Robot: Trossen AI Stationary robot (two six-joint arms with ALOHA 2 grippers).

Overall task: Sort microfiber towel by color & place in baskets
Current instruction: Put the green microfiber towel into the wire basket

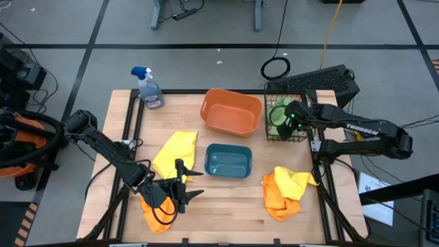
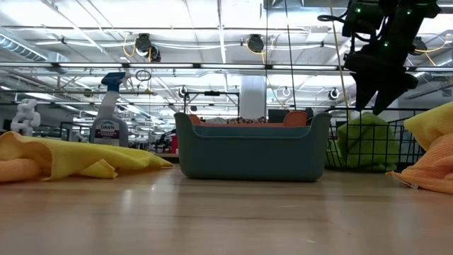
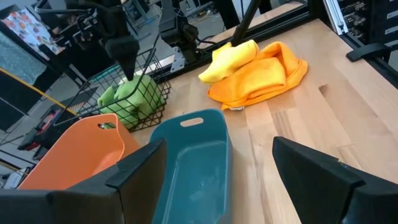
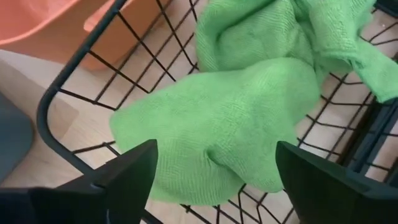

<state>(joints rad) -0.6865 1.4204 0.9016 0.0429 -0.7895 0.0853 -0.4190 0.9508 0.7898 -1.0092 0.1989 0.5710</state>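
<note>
Green towels (image 4: 236,118) lie bunched in the black wire basket (image 1: 296,130) at the table's far right. My right gripper (image 4: 214,155) hangs open just above them, clear of the cloth in the low view (image 2: 371,95). My left gripper (image 1: 188,184) stands open above the near left of the table, nothing between its fingers. Below and beside it lie an orange towel (image 1: 154,213) and a yellow towel (image 1: 175,149). An orange and a yellow towel (image 1: 285,191) are heaped at the near right. The teal tray (image 1: 228,162) and the orange tub (image 1: 231,112) stand mid-table with nothing in them.
A clear spray bottle (image 1: 147,89) with a blue nozzle stands at the far left corner. The tub, the tray and the wire basket sit close together. Bare wood shows along the near edge between the two towel heaps (image 1: 226,213).
</note>
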